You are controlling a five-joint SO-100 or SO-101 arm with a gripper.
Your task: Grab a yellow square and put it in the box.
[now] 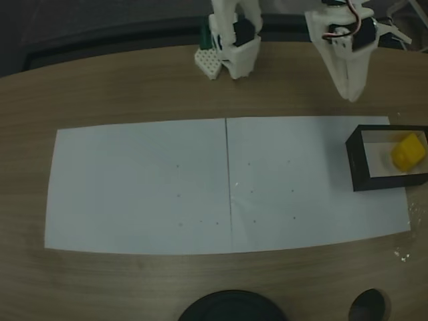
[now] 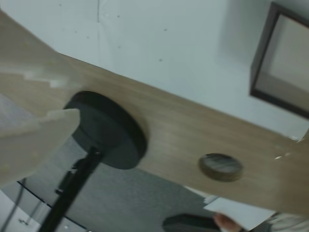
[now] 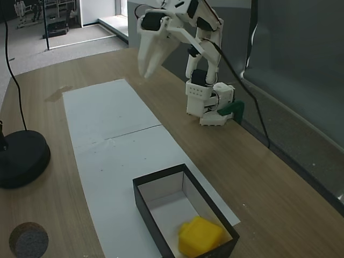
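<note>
Box (image 1: 355,164) cut by right edge; gripper (image 2: 34,123) blurred.

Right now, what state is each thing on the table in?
yellow square: lying inside the box, at one end, released.
box: open-topped, upright on the white paper.
gripper: raised above the table, away from the box, fingers together, holding nothing.
white paper: flat on the table, two sheets side by side.

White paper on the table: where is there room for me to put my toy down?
Nearly all the white paper is bare, from its left edge in a fixed view across to the box. That right end is crowded: the box holds the yellow square, with the gripper raised behind it.
</note>
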